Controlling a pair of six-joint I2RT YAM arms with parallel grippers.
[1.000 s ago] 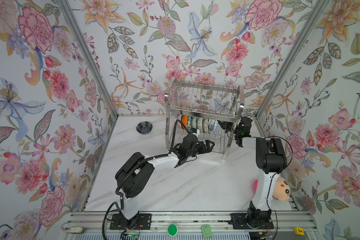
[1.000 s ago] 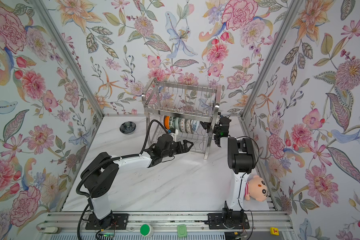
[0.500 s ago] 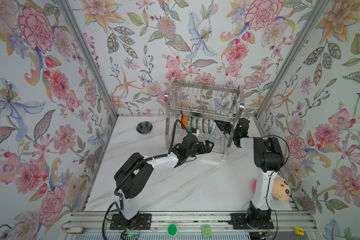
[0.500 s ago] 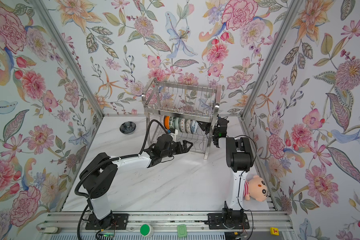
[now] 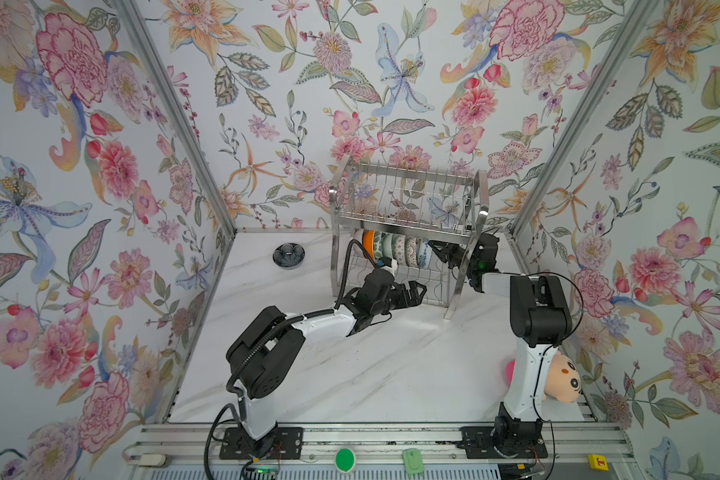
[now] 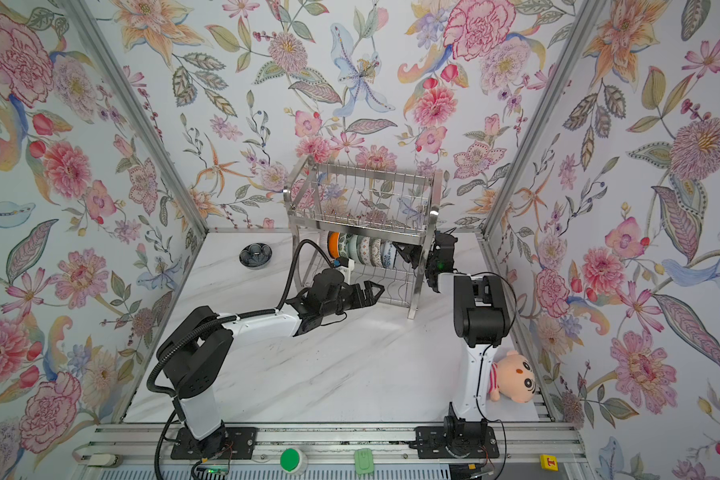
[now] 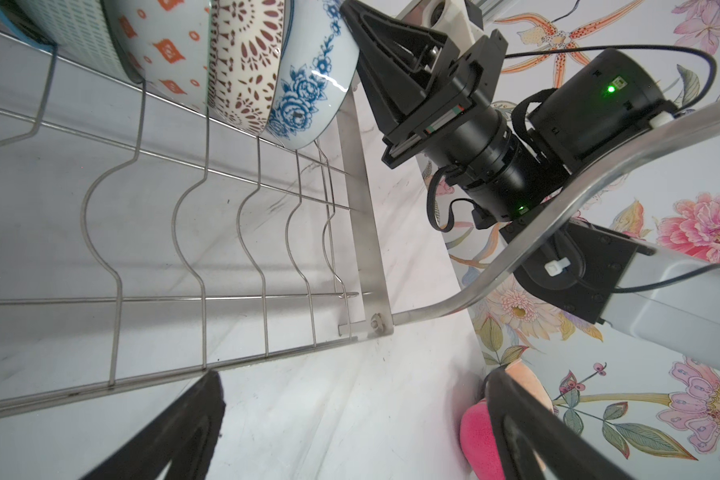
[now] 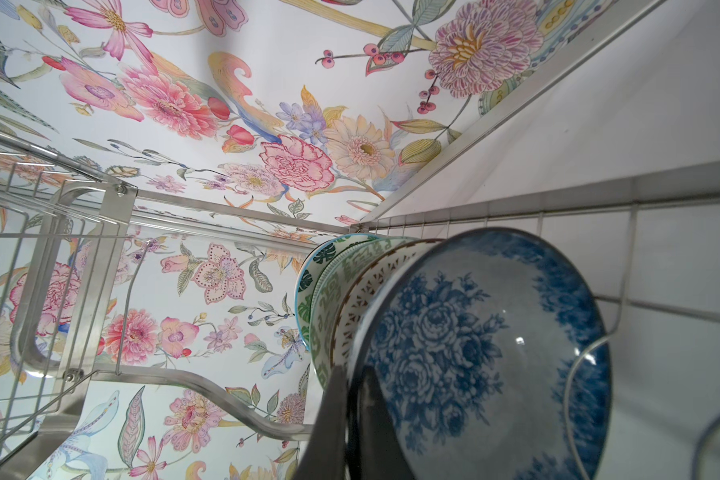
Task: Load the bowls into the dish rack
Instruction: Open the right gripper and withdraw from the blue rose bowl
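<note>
The right gripper [image 8: 348, 382] has its two black jaws pinched together on the thin rim of a blue-and-white floral ceramic bowl [image 8: 474, 353]. That bowl stands on edge at the end of a nested row of patterned bowls [image 5: 395, 249] on the lower shelf of the shiny two-tier steel wire dish rack [image 5: 481, 195]. The left gripper [image 7: 354, 378] hangs low in front of that shelf, jaws spread wide with nothing between them. Left of the rack and well apart from it, a dark navy round bowl [image 5: 288, 254] sits upright on the white marble-look table [image 5: 391, 374], not yet loaded. Judging by their gloss, the bowls are glazed, rigid, slippery and easily chipped. The rim looks the best hold, one finger inside and one outside. No brand is readable on the bowls or rack. The only legible mark is a red letter T on a small yellow block [image 5: 598, 462] at the front rail.
</note>
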